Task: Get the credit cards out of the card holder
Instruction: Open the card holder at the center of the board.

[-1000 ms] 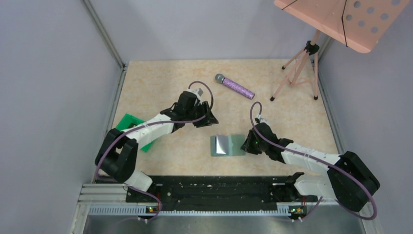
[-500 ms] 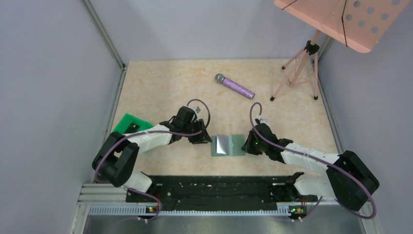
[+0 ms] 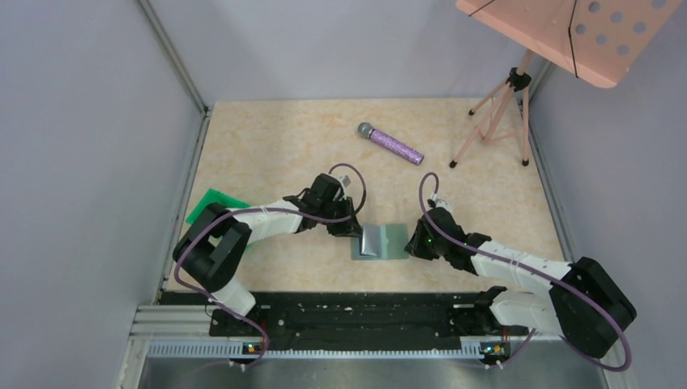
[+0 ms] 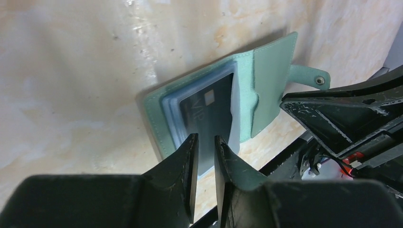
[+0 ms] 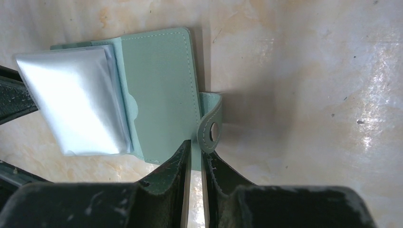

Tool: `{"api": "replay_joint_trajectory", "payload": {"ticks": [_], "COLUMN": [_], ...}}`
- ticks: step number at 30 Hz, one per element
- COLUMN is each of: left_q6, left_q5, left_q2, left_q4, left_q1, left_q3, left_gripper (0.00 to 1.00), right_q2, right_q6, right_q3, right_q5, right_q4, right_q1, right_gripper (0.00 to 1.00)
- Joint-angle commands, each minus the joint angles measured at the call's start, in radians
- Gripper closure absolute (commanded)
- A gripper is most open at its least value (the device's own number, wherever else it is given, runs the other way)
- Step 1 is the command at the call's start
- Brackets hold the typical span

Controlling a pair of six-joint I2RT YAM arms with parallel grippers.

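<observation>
The grey-green card holder point(image 3: 394, 241) lies open on the table, also in the left wrist view point(image 4: 272, 76) and the right wrist view point(image 5: 161, 95). A dark credit card point(image 4: 209, 107) marked VIP lies inside its pale clear sleeves point(image 5: 76, 99). My left gripper point(image 3: 354, 229) is at the holder's left edge, jaws a narrow gap apart point(image 4: 205, 138), with the card's end showing face-on in the gap. My right gripper point(image 3: 414, 243) is shut on the holder's right edge point(image 5: 196, 146) beside the snap strap point(image 5: 211, 129).
A purple microphone point(image 3: 391, 143) lies at the back. A pink music stand point(image 3: 496, 109) stands at the back right. A bright green sheet point(image 3: 212, 203) lies under my left arm. Grey walls close in both sides, and a black rail point(image 3: 356, 312) runs along the near edge.
My left arm has swung down from mid-table to the holder's left edge. The pale sleeve now looks tilted. The right arm has barely moved.
</observation>
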Motion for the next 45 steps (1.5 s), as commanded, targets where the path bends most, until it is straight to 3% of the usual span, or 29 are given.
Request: {"api": "replay_joint_trajectory", "payload": {"ticks": [1,10,16,25,38,45], "left_q6": [0.005,-0.018,-0.010,-0.008,0.027,-0.002], "left_q5": [0.025,0.072,0.062,0.034,-0.054,-0.105], "left_q2": [0.014,0.051,0.121,0.259,0.214,0.122], "left_q4": [0.054,0.131,0.135,0.114,-0.021,-0.086], "left_q1": [-0.026,-0.086,-0.158,-0.189,-0.149,-0.103], "left_q3": [0.053,0.090,0.178,0.285,0.340,0.311], "left_gripper": [0.76,0.76,0.75,0.75,0.73,0.70], "right_q2": [-0.021,-0.077,-0.199,-0.278,-0.157,-0.016], "right_q6": [-0.011,-0.017,-0.031,-0.034,-0.017,0.021], "right_q3": [0.001,0.029,0.070,0.053,-0.012,-0.050], "right_q5": [0.011,0.008,-0.006,-0.132,-0.109,-0.079], "right_q4": [0.015,-0.043,-0.112,-0.032,0.114,0.178], "right_q1": [0.010,0.009,0.010,0.025,0.044,0.044], "right_gripper": [0.86,0.85,0.83,0.83,0.84,0.84]}}
